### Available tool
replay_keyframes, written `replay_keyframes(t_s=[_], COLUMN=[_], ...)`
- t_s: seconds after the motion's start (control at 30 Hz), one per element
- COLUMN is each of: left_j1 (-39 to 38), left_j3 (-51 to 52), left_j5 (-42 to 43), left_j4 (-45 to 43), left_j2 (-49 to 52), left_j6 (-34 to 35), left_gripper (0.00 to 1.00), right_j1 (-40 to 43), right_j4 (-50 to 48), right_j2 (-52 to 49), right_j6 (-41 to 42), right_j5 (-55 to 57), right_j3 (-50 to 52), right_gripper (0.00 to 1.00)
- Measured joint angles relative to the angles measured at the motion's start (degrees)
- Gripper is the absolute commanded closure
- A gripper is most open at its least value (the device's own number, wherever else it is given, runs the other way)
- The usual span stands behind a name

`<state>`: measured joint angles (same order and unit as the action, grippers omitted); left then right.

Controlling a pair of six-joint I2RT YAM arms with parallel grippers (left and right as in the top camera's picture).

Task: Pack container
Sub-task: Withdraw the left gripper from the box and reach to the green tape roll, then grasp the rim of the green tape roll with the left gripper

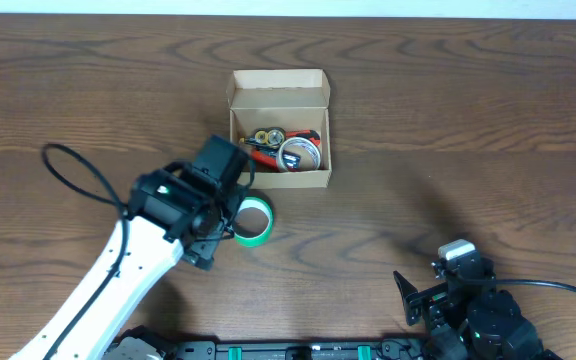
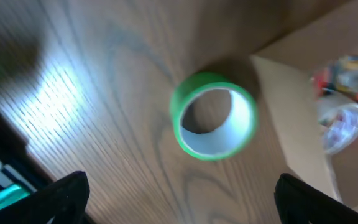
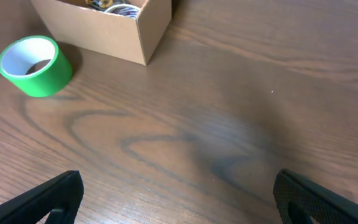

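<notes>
The container (image 1: 279,93) is a small tan cardboard box with its flap lid open, at the table's middle back. It holds a clear tape roll (image 1: 299,153) and several small items. A green tape roll (image 1: 253,221) lies flat on the table just in front of the box's left corner. It also shows in the left wrist view (image 2: 214,116) and the right wrist view (image 3: 35,66). My left gripper (image 2: 176,196) is open and empty, hovering just left of the green roll. My right gripper (image 3: 179,193) is open and empty over bare table at the front right.
The box shows in the left wrist view (image 2: 297,118) and the right wrist view (image 3: 104,28). A black cable (image 1: 78,175) loops from the left arm over the table at the left. The table is dark brown wood (image 1: 468,120).
</notes>
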<state>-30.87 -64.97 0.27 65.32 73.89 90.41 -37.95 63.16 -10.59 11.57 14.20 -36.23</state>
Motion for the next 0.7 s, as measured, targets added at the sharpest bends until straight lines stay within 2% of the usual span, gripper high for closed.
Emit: replay_keyframes(t_s=[0.17,0.4,0.43,0.7], left_j1=[0.00,0.00,0.00,0.00], left_j3=[8.02,16.11,16.83,20.44], left_j5=[3.41,7.58,8.00,9.84], left_j4=[-7.93,-19.04,-19.98,-26.73], left_j2=[0.57,3.32,3.72,6.86], left_j6=[5.11,7.74,7.89,9.03], left_gripper=[0.04,0.00,0.05,0.14], right_j1=[0.00,0.00,0.00,0.00], right_j4=[0.00,0.00,0.00,0.00], right_j2=[0.00,0.00,0.00,0.00], right_j6=[0.00,0.00,0.00,0.00], right_j5=[-0.02,-0.02,0.00,0.00], right_j3=[0.00,0.00,0.00,0.00], right_gripper=[0.01,0.01,0.01,0.01])
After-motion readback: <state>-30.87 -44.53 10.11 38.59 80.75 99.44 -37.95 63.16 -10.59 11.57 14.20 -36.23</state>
